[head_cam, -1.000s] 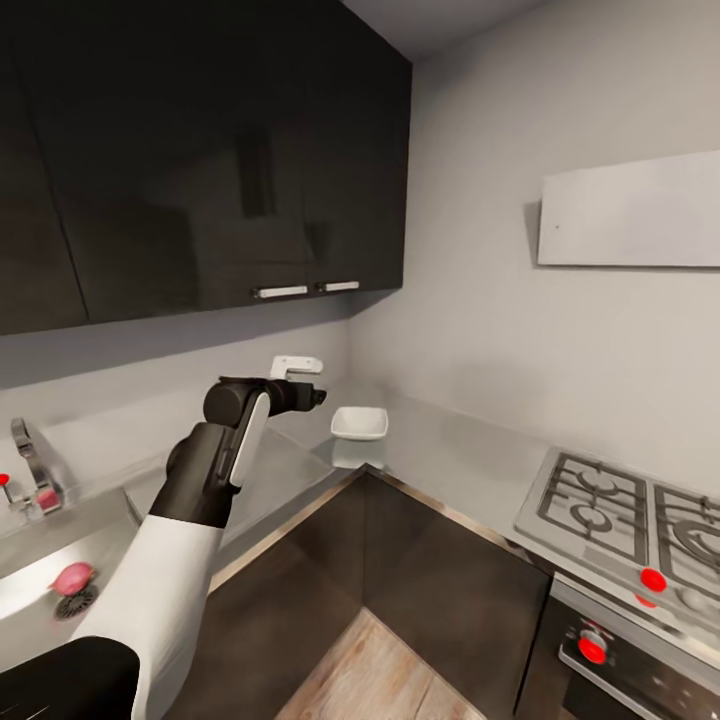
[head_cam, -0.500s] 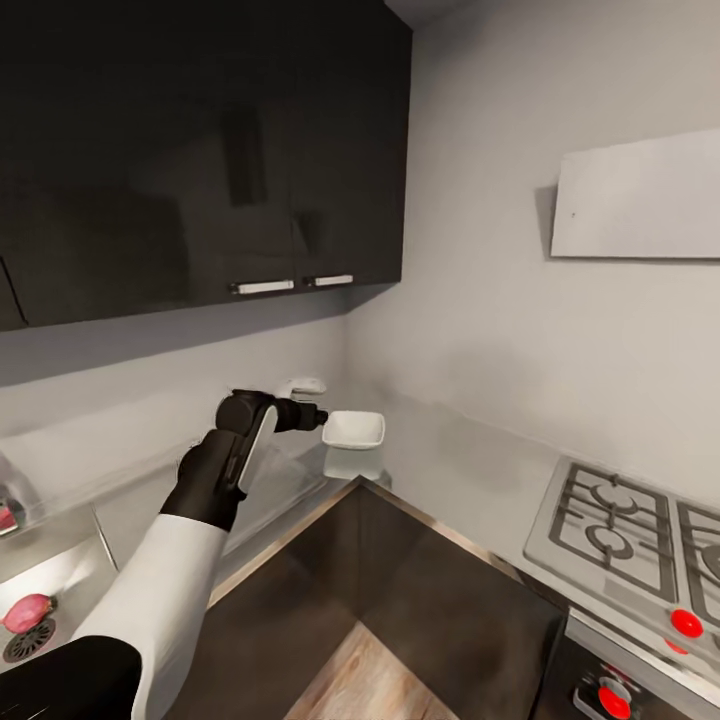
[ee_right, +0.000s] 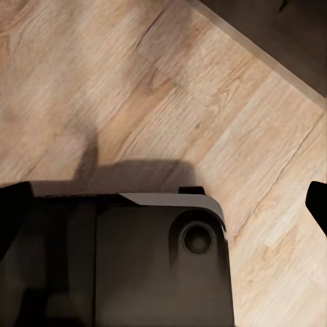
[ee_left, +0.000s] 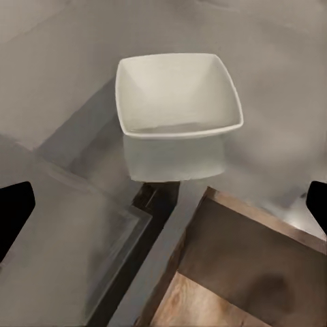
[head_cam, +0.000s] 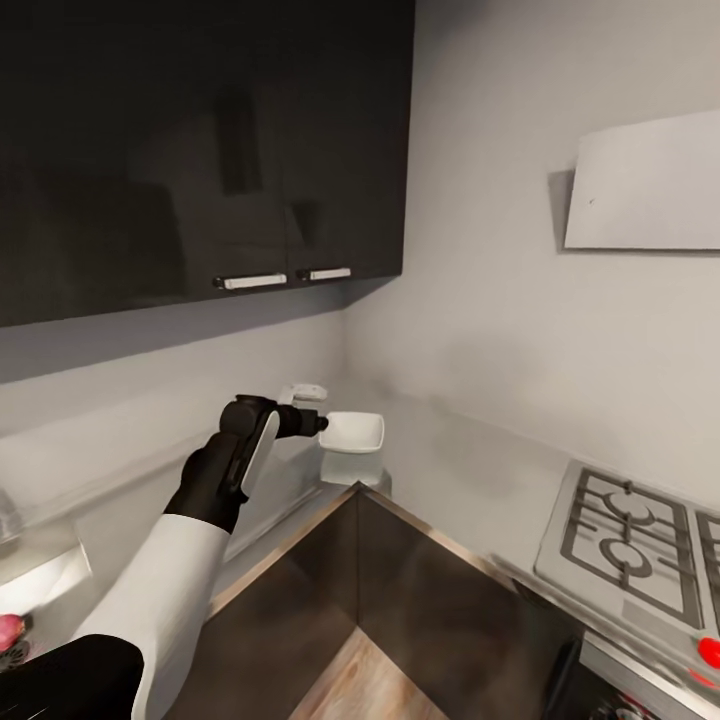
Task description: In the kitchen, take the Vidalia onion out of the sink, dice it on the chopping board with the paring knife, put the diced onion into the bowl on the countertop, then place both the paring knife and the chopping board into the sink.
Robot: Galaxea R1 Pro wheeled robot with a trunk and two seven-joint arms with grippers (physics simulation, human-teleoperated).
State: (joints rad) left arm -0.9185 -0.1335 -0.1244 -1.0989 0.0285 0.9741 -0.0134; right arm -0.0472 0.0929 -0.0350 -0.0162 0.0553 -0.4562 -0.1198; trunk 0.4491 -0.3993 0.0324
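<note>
One grey bench [head_cam: 470, 470] carries one white bowl [head_cam: 352, 431] in its corner, probably stiff, light and slick-glazed, best taken by the rim, with one pink onion [head_cam: 8, 630] at eight o'clock, likely firm and rollable; both grippers' fingers stand apart, empty.

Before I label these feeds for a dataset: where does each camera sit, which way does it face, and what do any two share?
Head view: on the robot's head, facing the kitchen corner; shows the left arm reaching toward the bowl on the countertop.
Left wrist view: near the left claw, looking down at the bowl; dark fingertips at the edges.
Right wrist view: near the right claw, facing the wooden floor and the robot's dark base.
Head and left wrist views share the bowl.
</note>
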